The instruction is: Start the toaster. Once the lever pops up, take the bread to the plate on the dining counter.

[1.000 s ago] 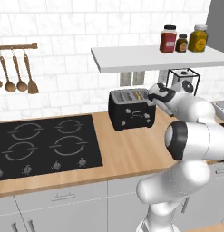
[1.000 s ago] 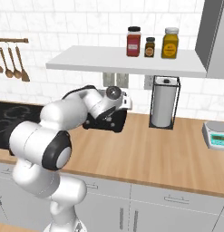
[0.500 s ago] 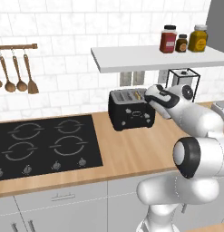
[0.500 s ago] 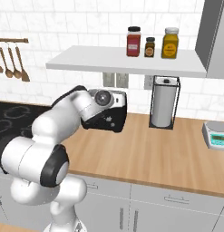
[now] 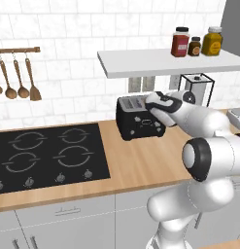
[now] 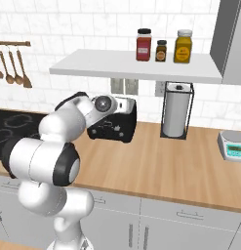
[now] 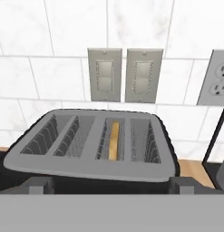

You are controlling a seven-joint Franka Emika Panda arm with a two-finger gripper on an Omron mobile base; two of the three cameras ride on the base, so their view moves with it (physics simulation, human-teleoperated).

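The black toaster point(image 7: 86, 152) with its silvery slotted top stands on the wood worktop against the tiled wall, also seen as toaster point(image 5: 137, 120) and toaster point(image 6: 116, 124). The bread point(image 7: 114, 140) sits sunk in the third slot from the left, showing just its tan edge. My gripper point(image 7: 111, 185) hovers close in front of and slightly above the toaster, open, its fingertips point(image 7: 41, 184) spread wide with nothing between them. In the left base view the gripper point(image 5: 150, 100) is over the toaster's right end. The plate and the dining counter are out of view.
A black hob point(image 5: 48, 153) lies left of the toaster. A paper towel holder point(image 6: 175, 114) stands to its right, and a small scale point(image 6: 233, 146) further right. A white shelf point(image 6: 136, 68) with jars hangs above. Wall switches point(image 7: 124, 74) sit behind the toaster.
The hand has shifted a little left, closer over the toaster, while the elbow swung out to the side. The jaws stayed open.
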